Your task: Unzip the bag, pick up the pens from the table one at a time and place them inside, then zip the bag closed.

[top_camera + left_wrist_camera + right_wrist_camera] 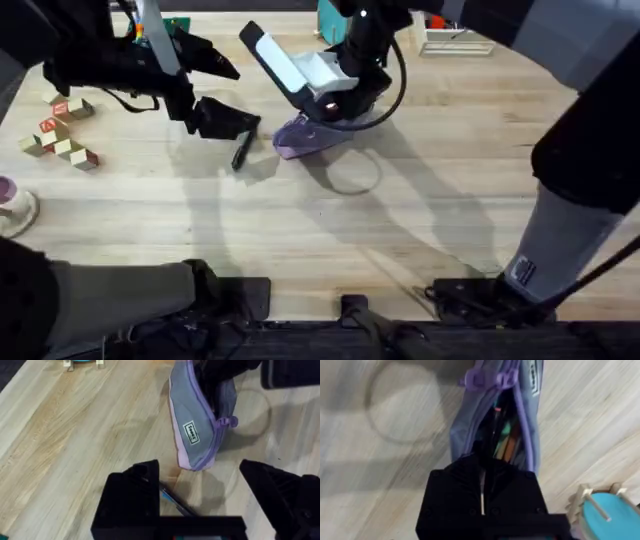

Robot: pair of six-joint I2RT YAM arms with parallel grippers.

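Observation:
The lavender bag (pixel 300 140) lies on the table (pixel 330 230) near its middle, its zipper open (pixel 490 380). Coloured sticks show inside the bag (pixel 532 435). My right gripper (pixel 332 104) is at the bag's mouth, shut (pixel 482 462). A black pen (pixel 241 152) lies on the wood just left of the bag. My left gripper (pixel 228 120) hovers over it, open. In the left wrist view that pen (pixel 175 502) lies between the two fingers (pixel 132 492), with the bag (pixel 192 430) beyond.
Small wooden blocks (pixel 60 130) are scattered at the far left, and a cup (pixel 12 205) stands at the left edge. A teal object (pixel 332 15) and a white rack (pixel 452 40) stand at the back. The near half of the table is bare wood.

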